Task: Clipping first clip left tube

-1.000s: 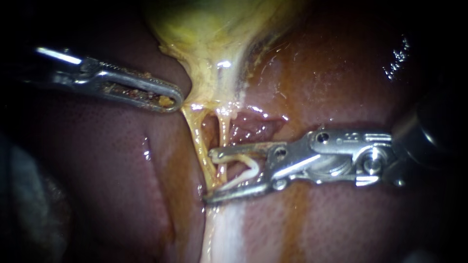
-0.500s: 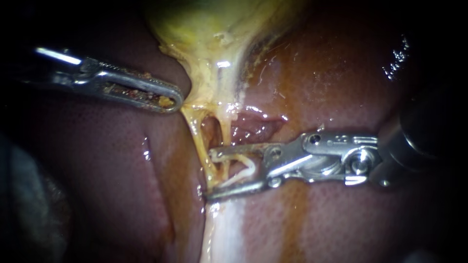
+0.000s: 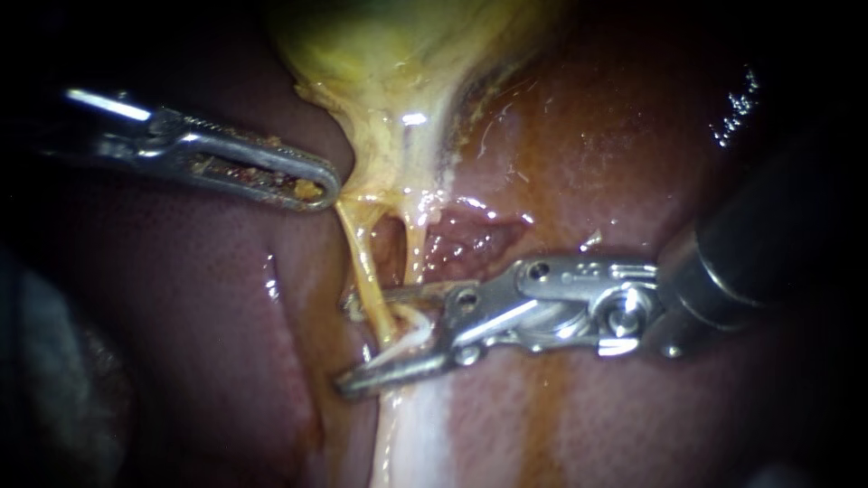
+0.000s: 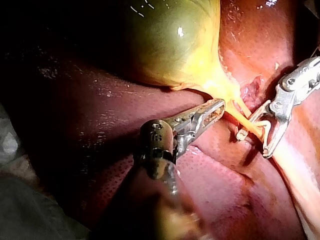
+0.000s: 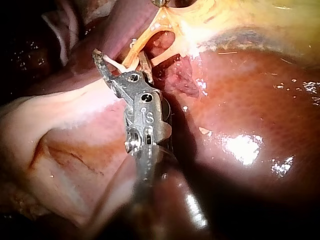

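Running from the neck of the yellow-green, bulging gallbladder [image 3: 389, 54] at 12 o'clock down toward 6 o'clock, the thin yellow left tube [image 3: 364, 269] is lying between the jaws of the slender silver right instrument [image 3: 344, 344], which is reaching in from 3 o'clock. Those jaws are standing apart but holding a small white V-shaped clip [image 3: 414, 327] from both sides, and it is touching the tube. Coming from 9 o'clock, the slender silver left instrument [image 3: 321, 188] is resting its pressed-together jaws against the gallbladder's neck, above the glossy red-brown liver [image 3: 633, 136].

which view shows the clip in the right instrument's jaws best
The endoscope view: the clip sits side-on between the right instrument's jaws, beside the left tube. The left wrist view shows it farther off and thin; the right wrist view only a white sliver.
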`<state>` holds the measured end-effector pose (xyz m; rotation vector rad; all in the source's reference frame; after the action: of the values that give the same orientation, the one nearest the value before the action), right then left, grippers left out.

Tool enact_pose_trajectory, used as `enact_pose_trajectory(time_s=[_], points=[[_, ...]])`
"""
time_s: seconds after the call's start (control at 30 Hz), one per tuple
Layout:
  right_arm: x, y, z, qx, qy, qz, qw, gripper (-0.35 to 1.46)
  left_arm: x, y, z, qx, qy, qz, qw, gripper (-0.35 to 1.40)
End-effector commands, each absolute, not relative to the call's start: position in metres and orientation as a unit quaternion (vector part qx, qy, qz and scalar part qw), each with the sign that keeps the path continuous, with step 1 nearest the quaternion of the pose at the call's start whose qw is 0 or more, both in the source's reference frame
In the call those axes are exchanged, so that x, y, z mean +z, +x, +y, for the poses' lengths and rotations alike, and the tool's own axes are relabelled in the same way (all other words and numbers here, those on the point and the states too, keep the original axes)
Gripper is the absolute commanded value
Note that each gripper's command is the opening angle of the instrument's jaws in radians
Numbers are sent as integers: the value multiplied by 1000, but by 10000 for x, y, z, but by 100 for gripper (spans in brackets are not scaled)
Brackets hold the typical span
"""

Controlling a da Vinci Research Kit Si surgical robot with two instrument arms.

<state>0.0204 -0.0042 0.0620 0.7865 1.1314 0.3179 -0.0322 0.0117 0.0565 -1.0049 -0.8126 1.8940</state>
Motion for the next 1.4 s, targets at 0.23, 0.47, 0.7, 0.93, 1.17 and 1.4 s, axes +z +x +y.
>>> enact_pose_trajectory(time_s=[0.23, 0.47, 0.7, 0.93, 1.17, 1.4], points=[[621, 211, -41, 148, 361, 522, 759, 48, 565, -322, 117, 753, -399, -323, 412, -35], [604, 208, -45, 144, 368, 528, 752, 49, 565, -322, 117, 753, -399, -323, 412, -35], [573, 209, -60, 121, 392, 543, 733, 48, 565, -322, 117, 753, -399, -323, 412, -35], [554, 216, -62, 117, 404, 549, 723, 46, 565, -322, 117, 753, -399, -323, 412, -35], [555, 214, -47, 155, 414, 536, 719, 33, 565, -322, 117, 753, -399, -323, 412, -35], [557, 209, -38, 178, 424, 517, 722, 7, 565, -322, 117, 753, -399, -323, 412, -35]])
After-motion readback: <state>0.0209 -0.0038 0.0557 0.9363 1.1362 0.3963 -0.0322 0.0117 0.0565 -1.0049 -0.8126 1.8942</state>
